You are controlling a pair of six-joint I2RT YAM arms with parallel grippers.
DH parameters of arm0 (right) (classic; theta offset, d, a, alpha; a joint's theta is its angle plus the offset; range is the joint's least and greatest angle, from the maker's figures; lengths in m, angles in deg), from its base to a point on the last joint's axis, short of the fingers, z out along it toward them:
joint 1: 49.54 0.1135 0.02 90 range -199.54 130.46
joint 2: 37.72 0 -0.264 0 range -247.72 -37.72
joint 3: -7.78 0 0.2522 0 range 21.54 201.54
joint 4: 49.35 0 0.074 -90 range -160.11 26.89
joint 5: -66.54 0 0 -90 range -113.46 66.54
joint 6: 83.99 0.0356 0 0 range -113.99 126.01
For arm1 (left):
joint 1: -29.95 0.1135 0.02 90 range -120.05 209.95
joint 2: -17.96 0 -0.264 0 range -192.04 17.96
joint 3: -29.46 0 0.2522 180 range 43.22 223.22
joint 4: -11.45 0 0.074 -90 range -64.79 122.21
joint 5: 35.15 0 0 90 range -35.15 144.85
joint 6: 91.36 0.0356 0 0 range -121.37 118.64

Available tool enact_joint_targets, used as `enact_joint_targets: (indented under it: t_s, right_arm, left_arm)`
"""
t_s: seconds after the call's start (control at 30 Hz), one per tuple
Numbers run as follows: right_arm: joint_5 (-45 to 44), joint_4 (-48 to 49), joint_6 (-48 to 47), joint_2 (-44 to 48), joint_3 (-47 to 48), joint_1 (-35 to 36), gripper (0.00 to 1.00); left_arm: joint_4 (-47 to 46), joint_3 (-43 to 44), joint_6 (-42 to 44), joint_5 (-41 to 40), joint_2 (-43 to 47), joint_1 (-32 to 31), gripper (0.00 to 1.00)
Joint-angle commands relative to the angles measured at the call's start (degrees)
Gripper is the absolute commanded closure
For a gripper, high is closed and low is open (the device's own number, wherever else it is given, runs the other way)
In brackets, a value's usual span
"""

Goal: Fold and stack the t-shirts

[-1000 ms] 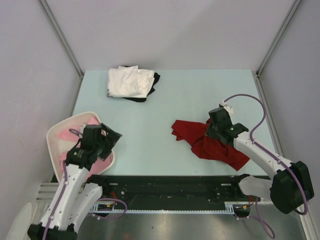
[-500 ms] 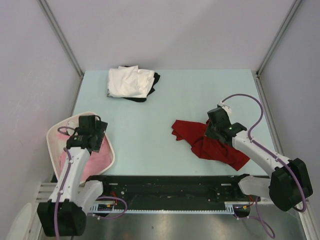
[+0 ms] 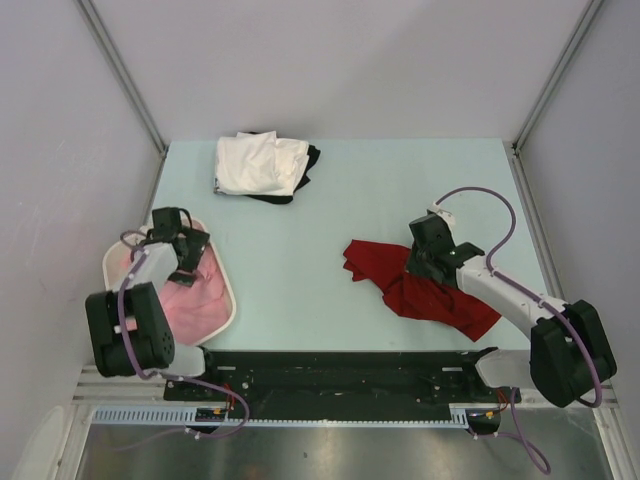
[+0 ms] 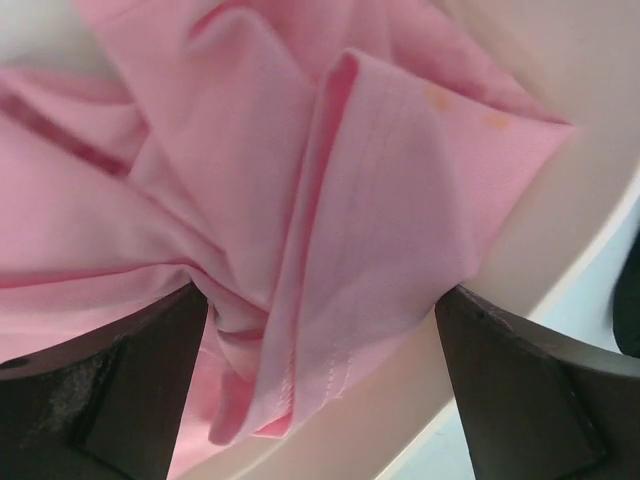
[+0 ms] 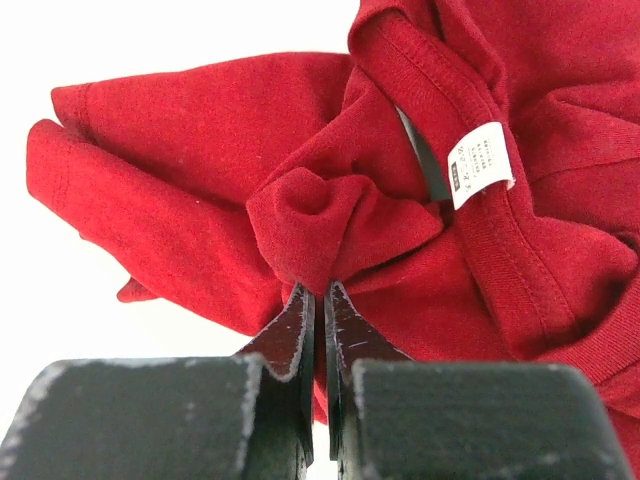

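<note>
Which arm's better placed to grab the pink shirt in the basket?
Left. The left gripper is open inside the white plastic basket, jaws straddling a fold of the pink cotton t-shirt. The right gripper is shut on the crumpled dark red t-shirt.

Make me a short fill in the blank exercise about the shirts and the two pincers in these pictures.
1. The right pincer is ____ on a fold of the dark red t-shirt.
2. The left pincer has its jaws ____ on either side of a fold of the pink t-shirt in the basket.
3. The black t-shirt peeks out from ____ the folded white t-shirt.
Missing words: shut; open; under.
</note>
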Motion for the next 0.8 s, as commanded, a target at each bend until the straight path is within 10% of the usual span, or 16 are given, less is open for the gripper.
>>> enact_joint_targets:
  t_s: [0.0, 0.17, 0.37, 0.77]
  right_arm:
    - [0.29, 2.80, -0.36, -1.91, 0.66, 0.11, 1.00]
    - [-0.23, 1.92, -0.27, -1.83, 0.67, 0.37, 1.00]
    - [-0.59, 1.39, -0.19, -0.68, 0.67, 0.64, 1.00]
    - [-1.11, 0.08, -0.01, 0.63, 0.67, 0.99, 1.00]
  left_arm:
    - [-5.75, 10.85, 10.43, 4.60, -9.43, -3.54, 0.01]
    - [-4.69, 17.90, 16.51, 6.80, -15.00, -7.67, 0.01]
    - [-2.42, 16.15, 20.11, 8.29, -1.22, -10.92, 0.00]
    - [-4.07, 5.43, 14.42, 10.05, 14.20, -35.26, 0.00]
